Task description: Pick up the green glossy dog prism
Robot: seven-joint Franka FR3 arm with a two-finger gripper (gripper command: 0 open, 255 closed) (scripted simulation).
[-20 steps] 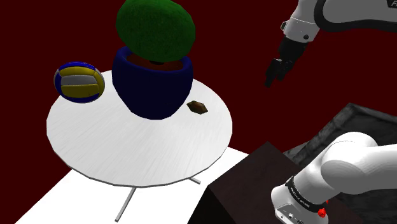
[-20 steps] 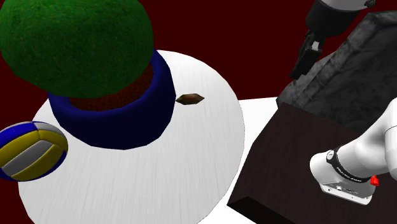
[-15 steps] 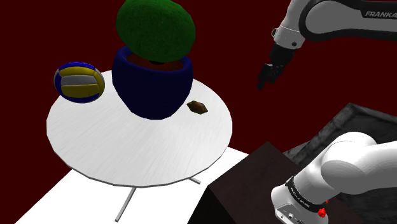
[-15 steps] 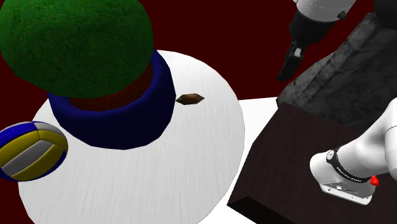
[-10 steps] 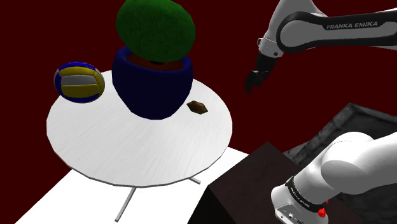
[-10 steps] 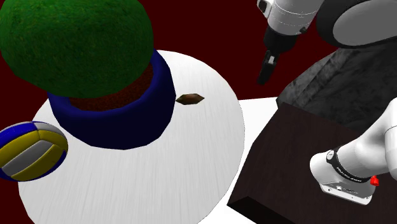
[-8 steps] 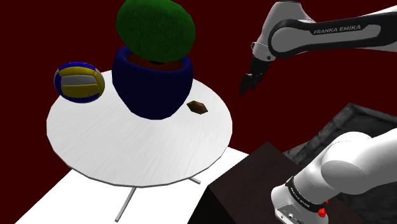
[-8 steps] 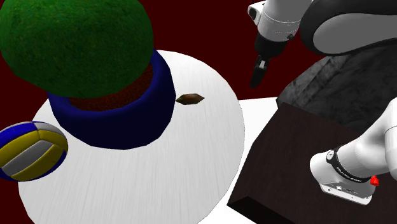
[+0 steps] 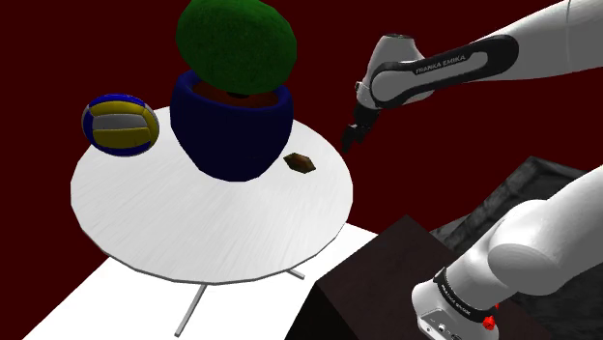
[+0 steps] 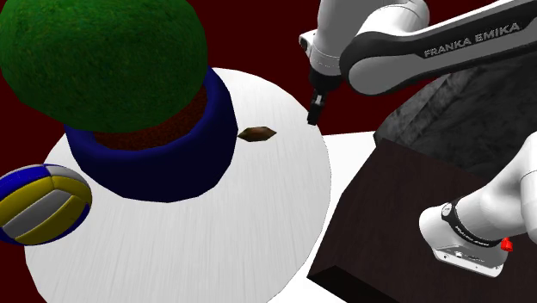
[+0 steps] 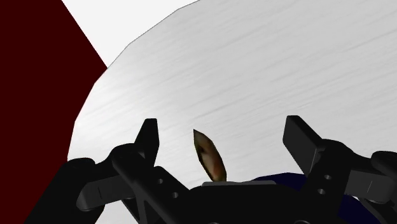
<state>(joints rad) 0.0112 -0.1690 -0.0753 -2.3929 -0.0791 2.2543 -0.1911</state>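
You are on the approach: your gripper (image 11: pixel 222 135), fingers (image 11: pixel 149 135) wide apart and empty, hangs over the round white table (image 9: pixel 193 227), clear of the small brown prism (image 11: pixel 210 154) lying near the blue pot (image 9: pixel 232 135); next, lower it around the prism and close.

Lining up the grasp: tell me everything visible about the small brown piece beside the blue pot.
The small brown piece looks dark brown rather than green, with a slight sheen, elongated and tapering to points at both ends. It lies flat on the white round table, close to the blue pot but apart from it. The open gripper hovers clear of it; nothing else touches it.
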